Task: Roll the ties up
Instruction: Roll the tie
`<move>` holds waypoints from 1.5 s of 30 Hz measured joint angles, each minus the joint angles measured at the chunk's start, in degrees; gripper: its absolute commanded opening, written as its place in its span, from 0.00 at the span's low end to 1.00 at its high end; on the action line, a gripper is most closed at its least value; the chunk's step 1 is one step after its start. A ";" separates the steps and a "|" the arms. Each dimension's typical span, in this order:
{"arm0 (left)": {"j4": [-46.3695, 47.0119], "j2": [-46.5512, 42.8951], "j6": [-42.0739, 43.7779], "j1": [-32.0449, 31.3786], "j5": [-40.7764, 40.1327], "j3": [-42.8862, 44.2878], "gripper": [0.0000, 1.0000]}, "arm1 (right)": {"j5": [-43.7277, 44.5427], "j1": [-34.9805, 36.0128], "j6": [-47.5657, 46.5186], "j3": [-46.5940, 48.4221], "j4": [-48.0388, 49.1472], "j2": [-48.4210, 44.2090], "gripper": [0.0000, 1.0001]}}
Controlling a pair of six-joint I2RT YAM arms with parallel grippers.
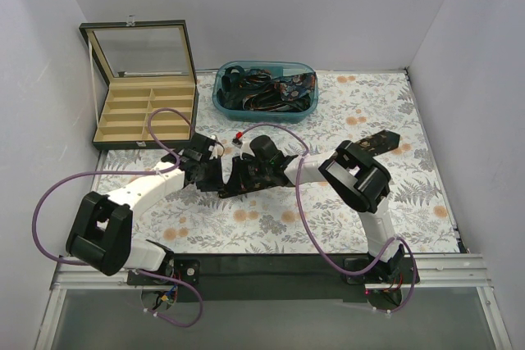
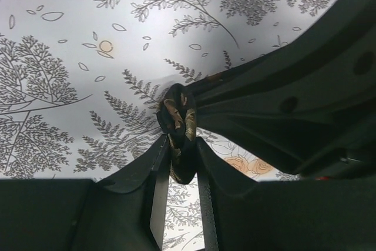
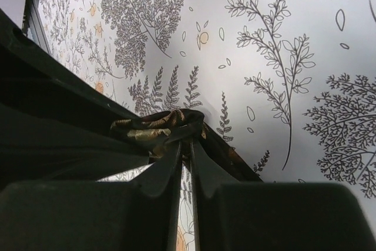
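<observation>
Desk (image 1: 397, 198), floral cover. A compartment box (image 1: 139, 116), lid up, lies beyond the left gripper (image 2: 179, 166) on its outer side. It is probably open to receive finished rolls. A tub (image 1: 223, 102) holding more ties (image 1: 267, 92) sits straight beyond both grippers, within reach for the next pick.

The left gripper and right gripper (image 3: 185, 151) meet nose to nose, each clamped on the same tie (image 2: 178, 119). A small coil is pinched at the tips of both. Cannot tell whether it touches the desk. The two-sided pinch presumably stops the coil springing loose while turns are added.

The unrolled tail (image 1: 381, 141) appears to trail away behind the right gripper, flat on the desk, so slack can feed in.
</observation>
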 measured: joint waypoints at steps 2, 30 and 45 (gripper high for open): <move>-0.31 0.00 -0.63 -0.90 -0.24 0.59 0.26 | -0.33 0.02 0.22 0.00 0.50 0.20 0.13; -0.79 4.98 -6.43 -7.08 -4.15 4.00 0.21 | 7.80 0.50 -5.86 -6.95 0.24 -7.21 0.25; 1.97 7.48 -8.37 -7.08 -4.48 4.90 0.30 | 8.94 -3.10 -6.75 -12.04 -0.55 -15.37 0.28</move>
